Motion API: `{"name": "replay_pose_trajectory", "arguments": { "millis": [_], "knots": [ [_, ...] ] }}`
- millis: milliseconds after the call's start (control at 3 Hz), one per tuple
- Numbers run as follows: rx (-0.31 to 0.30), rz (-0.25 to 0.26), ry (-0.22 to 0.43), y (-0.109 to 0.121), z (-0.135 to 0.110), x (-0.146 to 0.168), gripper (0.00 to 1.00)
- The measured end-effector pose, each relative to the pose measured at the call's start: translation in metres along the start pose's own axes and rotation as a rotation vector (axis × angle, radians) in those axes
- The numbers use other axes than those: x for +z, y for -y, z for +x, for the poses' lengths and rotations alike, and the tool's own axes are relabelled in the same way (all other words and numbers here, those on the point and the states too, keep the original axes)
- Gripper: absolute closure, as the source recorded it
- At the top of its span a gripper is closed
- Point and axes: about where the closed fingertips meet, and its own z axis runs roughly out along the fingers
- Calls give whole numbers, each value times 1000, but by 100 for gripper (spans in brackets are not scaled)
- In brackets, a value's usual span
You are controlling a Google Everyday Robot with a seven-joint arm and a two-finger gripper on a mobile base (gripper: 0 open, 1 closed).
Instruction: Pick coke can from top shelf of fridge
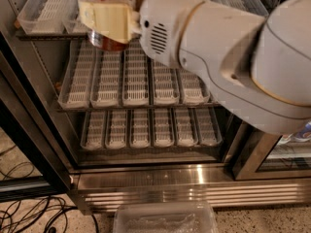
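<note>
floor (257, 221) — cables (29, 212), clear tub (165, 221) (hand (104, 21) clasps coke can (108, 43) at top shelf (39, 34))

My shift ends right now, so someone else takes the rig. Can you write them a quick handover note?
Claw: upper left, shut on the coke can.
Coke can: at the front edge of the top shelf of the fridge; whether it is clear of the tray cannot be seen.
Done: grasp.
Left: draw the can out of the fridge.
</note>
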Motion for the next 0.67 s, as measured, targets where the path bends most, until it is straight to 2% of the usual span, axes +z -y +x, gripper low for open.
{"name": "replay_pose_trajectory", "arguments": {
  "millis": [667],
  "knots": [
    [53, -79, -75, 15, 24, -65, 100]
  ]
}}
